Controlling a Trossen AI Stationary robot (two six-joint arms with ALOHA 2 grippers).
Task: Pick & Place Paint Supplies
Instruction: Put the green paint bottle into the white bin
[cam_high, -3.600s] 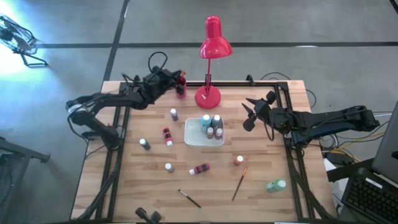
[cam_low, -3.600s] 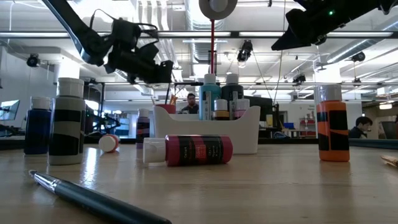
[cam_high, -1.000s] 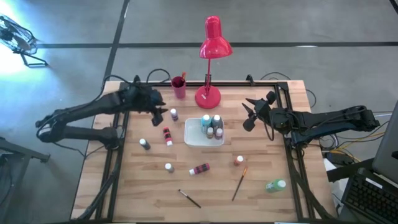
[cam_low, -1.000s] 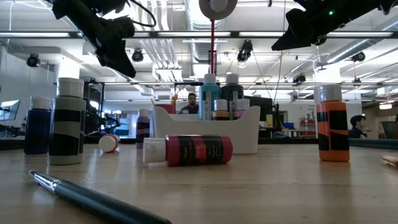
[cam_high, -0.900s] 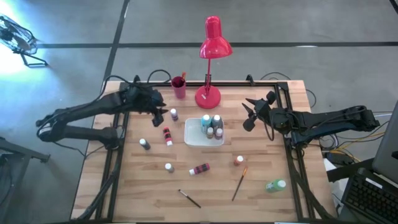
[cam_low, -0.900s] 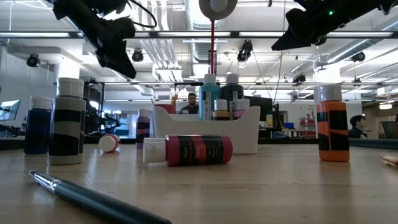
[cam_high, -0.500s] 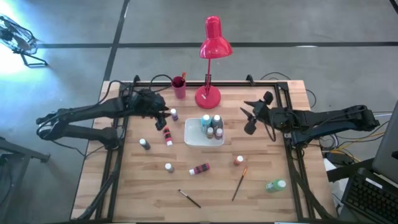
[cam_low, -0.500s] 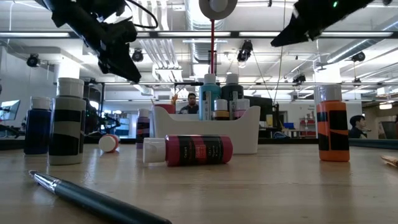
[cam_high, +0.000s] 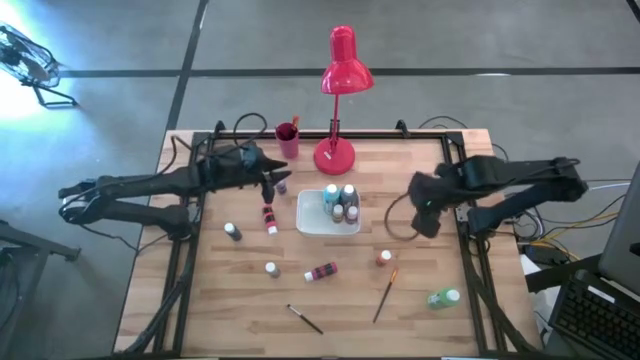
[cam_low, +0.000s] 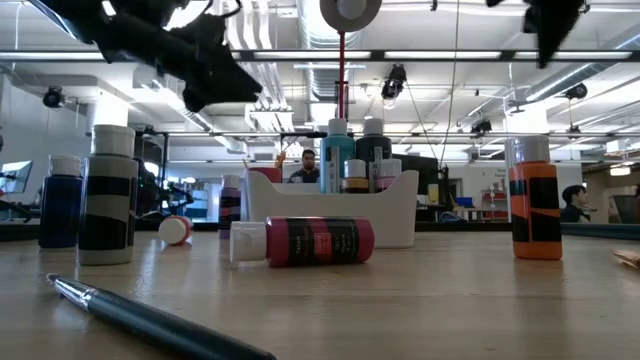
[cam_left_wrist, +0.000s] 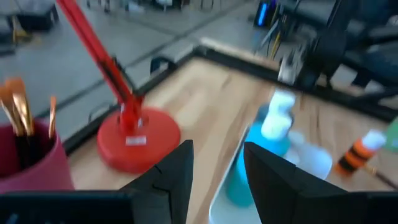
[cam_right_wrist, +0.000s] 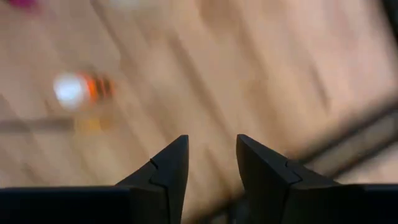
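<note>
Scene: a wooden table (cam_high: 420, 300) seen from above, with two dark arms reaching in from either side.
Tray: a white tray (cam_high: 312, 222) sits mid-table and already holds several paint bottles (cam_high: 339, 202), standing upright.
Lamp: a red desk lamp (cam_high: 338, 100) stands at the far edge, with a red cup (cam_high: 287, 139) of brushes beside it.
Loose supplies: a purple-labelled bottle (cam_high: 280, 186) near the cup, a red bottle (cam_high: 268, 217) lying beside the tray, a dark bottle (cam_high: 232, 231), a white-capped bottle (cam_high: 271, 268), another red bottle (cam_high: 322, 271) on its side, an orange bottle (cam_high: 384, 258), a green bottle (cam_high: 443, 297) near the right corner, and two brushes (cam_high: 385, 294) toward the near edge.
Left gripper: the left gripper (cam_high: 272, 178) has slid in from the cup to hover right by the purple-labelled bottle; its jaws are parted and empty.
Right gripper: the right gripper (cam_high: 424, 222) has swung from pointing at the tray to pointing down, to the right of the tray and orange bottle; jaws parted, nothing held.
Meaning: both arms look to be lining up fresh picks, the left on the purple-labelled bottle, the right likely on the green one. Most supplies remain outside the tray.
</note>
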